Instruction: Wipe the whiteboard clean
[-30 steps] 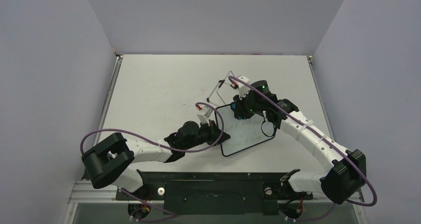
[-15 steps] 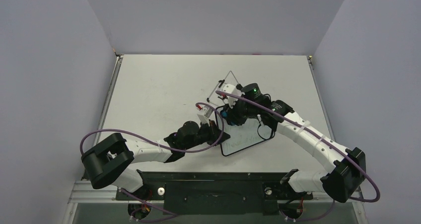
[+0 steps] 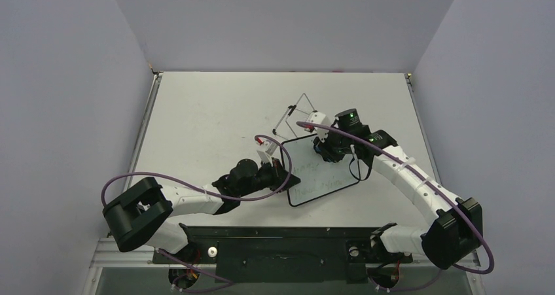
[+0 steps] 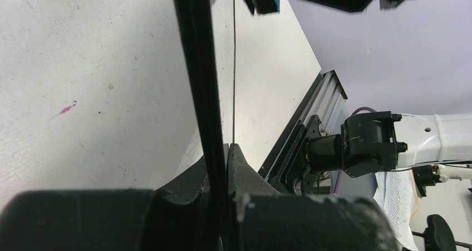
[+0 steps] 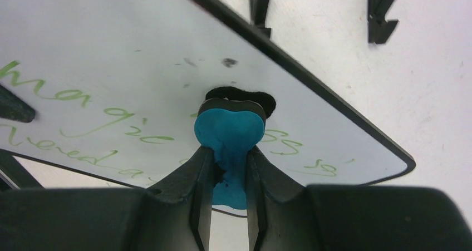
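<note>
At mid-desk, your left end effector pinches the whiteboard by its edge to steady it, so your right end effector, pinching the eraser, can press on the writing.

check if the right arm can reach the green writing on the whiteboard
Probably yes: the right hand holds the blue eraser against the whiteboard, green writing lies just beside it with nothing between, and the left hand clamps only the board's edge.
</note>
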`<control>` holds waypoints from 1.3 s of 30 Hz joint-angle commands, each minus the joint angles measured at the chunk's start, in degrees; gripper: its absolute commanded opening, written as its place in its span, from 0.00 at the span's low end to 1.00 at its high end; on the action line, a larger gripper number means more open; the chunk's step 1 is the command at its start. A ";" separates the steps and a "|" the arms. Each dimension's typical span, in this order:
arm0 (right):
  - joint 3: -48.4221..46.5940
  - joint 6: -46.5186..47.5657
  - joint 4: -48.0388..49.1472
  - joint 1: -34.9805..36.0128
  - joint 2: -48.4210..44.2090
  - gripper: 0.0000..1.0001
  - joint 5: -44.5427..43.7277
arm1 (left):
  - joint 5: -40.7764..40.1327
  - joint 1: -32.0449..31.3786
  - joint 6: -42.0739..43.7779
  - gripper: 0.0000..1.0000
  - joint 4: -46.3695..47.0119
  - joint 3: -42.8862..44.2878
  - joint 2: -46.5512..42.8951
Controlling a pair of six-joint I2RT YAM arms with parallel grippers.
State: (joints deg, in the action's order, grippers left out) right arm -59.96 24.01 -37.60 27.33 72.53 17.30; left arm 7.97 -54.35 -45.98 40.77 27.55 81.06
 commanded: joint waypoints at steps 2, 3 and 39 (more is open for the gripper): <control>4.49 9.71 -0.33 8.08 -4.09 0.00 0.10 | 5.50 -0.30 -0.24 0.00 5.09 0.49 -1.72; 4.94 10.22 0.08 8.70 -4.38 0.00 -1.30 | 5.71 -0.27 -0.60 0.00 5.32 0.71 -1.43; 9.34 21.31 -1.01 8.23 -9.08 0.00 -6.15 | 8.08 0.69 -9.82 0.00 5.72 -0.79 -0.13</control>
State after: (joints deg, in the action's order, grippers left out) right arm -52.25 43.38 -40.86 31.09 61.93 19.86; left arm 14.20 -53.87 -55.20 41.95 25.32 81.47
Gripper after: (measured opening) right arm 0.184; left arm 0.022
